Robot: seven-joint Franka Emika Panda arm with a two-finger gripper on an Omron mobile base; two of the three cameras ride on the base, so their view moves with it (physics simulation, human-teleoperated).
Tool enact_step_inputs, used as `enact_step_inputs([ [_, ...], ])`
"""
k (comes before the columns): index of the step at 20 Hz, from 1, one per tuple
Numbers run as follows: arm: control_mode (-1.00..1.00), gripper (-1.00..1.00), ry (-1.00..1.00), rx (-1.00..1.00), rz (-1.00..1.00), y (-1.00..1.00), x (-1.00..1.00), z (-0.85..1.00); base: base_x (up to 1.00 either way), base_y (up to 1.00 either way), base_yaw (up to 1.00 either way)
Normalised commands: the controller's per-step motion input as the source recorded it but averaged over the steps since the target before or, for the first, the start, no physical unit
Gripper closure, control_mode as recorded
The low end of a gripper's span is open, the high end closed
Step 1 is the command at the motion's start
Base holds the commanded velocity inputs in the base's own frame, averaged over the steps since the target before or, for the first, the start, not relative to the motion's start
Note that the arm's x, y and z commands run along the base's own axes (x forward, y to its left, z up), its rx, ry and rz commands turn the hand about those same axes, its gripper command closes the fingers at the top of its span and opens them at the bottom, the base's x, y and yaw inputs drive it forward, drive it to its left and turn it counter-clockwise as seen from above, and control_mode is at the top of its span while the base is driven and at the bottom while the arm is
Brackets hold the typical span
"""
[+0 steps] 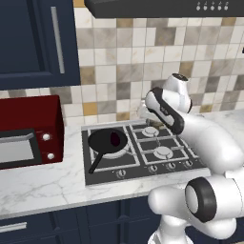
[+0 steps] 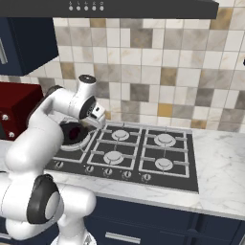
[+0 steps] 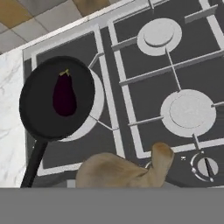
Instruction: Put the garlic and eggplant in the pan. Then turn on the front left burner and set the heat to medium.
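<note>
The black pan (image 3: pixel 38 111) sits on the front left burner (image 3: pixel 99 103), whose pale ring shows past the pan's rim. Its long handle (image 3: pixel 32 167) points toward the counter's front. The dark purple eggplant (image 3: pixel 64 93) lies inside the pan (image 1: pixel 102 141). A tan garlic bulb (image 3: pixel 124 171) hangs over the stove's grate, to the right of the pan. My gripper (image 2: pixel 98 120) is shut on the garlic, which hides the fingertips in the hand view. In the left base view the gripper (image 1: pixel 147 113) hovers above the back of the stove.
Smaller silver-capped burners (image 3: pixel 158 35) (image 3: pixel 188 111) lie right of the pan. A row of knobs (image 1: pixel 121 173) runs along the stove's front edge. A red microwave (image 1: pixel 28 133) stands on the marble counter (image 1: pixel 43 183) at the left. A range hood (image 2: pixel 134 8) hangs overhead.
</note>
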Motion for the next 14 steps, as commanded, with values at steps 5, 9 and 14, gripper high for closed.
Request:
enact_step_inputs([
  [5, -1.00, 1.00, 0.11, -0.16, 0.19, 0.50, 0.01, -0.36, 0.00, 0.00, 0.00],
  [9, -1.00, 1.00, 0.03, -0.04, 0.18, 0.44, 0.07, -0.19, 0.00, 0.00, 0.00],
  [14, -1.00, 1.00, 0.00, 0.00, 0.18, 0.37, 0.20, -0.16, 0.00, 0.00, 0.00],
])
